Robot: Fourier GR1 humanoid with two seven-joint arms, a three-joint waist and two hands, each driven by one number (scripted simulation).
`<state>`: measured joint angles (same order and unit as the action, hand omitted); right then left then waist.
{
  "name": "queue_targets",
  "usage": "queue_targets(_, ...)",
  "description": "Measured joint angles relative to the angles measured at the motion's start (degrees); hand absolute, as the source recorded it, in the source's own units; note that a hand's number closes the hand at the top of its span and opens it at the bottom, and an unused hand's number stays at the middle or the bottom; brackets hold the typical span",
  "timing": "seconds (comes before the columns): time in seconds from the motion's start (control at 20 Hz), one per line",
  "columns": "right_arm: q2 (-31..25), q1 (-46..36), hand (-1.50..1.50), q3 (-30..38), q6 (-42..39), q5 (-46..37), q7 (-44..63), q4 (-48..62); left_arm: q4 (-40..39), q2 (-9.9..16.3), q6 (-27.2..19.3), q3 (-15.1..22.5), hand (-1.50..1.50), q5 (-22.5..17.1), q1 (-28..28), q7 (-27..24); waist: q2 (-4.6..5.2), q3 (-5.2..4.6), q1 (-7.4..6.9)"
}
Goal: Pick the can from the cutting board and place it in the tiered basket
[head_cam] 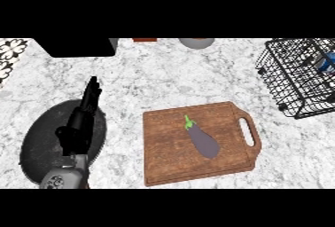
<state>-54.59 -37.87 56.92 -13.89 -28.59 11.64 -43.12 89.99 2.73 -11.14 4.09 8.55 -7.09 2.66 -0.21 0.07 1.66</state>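
Note:
A wooden cutting board (170,150) with a handle slot on its right lies at the middle of the counter. On it rests a purple eggplant (204,141) with a green stem; no can shows on the board. At the right edge stands a black wire tiered basket (288,75), and a blue and white object that may be the can (326,63) shows inside it. My left hand (78,124) is open at the left, fingers straight and pointing away, above a dark round plate (36,146). The right hand is out of sight.
A black box-like object (75,46) sits at the back left. A grey bowl (196,42) and a reddish item (145,39) show at the back edge. Patterned tiles (9,51) are at the far left. White marble counter lies between board and basket.

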Motion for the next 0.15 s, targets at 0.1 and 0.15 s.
queue_targets(0.1,-2.3,5.0,-1.50,3.7,-3.2,2.5,-3.0,1.1,0.4,0.0,-0.1,0.1,0.00,0.1,0.9,-0.3,-0.06,0.03,0.21)
queue_targets(0.15,-3.2,7.4,-1.50,5.5,-4.8,3.9,-4.3,1.7,0.6,0.2,0.1,0.0,0.00,0.0,1.2,-0.4,-0.07,0.02,0.21)
